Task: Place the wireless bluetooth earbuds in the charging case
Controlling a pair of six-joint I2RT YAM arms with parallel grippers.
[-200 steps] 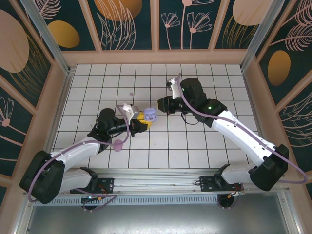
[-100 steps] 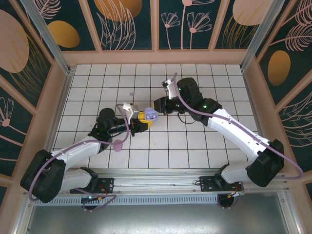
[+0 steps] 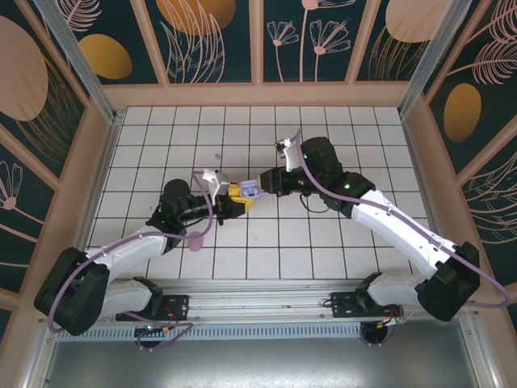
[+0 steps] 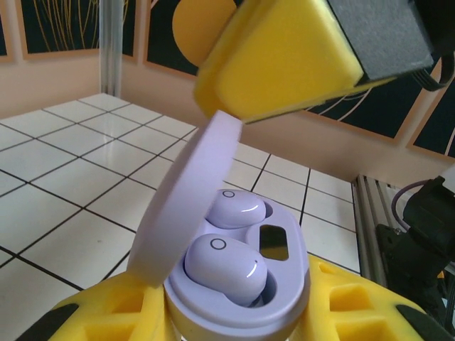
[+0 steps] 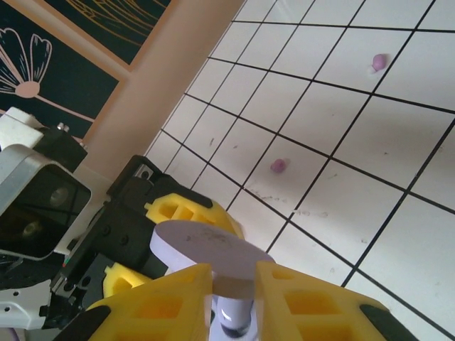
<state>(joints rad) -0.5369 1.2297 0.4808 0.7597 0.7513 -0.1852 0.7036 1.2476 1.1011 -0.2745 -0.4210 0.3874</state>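
Looking from the near edge of the tiled table (image 3: 323,234), you first meet a pink oval case (image 3: 195,239) lying beside the left arm's forearm. Just beyond it, the left gripper (image 3: 240,198) has its yellow fingers pressed against both sides of the lavender charging case (image 4: 288,302), holding it above the tiles near the middle of the table. The case is open, and its lid (image 4: 185,206) stands up on the left side in the left wrist view. Two lavender earbuds (image 4: 224,264) sit in their wells inside, one nearer and one (image 4: 238,207) behind it. The right gripper (image 5: 233,275) meets the case from the right, with one yellow finger hanging just over the top edge of the lid. Its fingers stand close together with a narrow gap between them, but you cannot tell whether they press on anything. Farther off to the left, two pink earbuds (image 5: 278,165) lie loose on separate tiles. The second (image 5: 377,62) is well beyond the first, and both are apart from either case.
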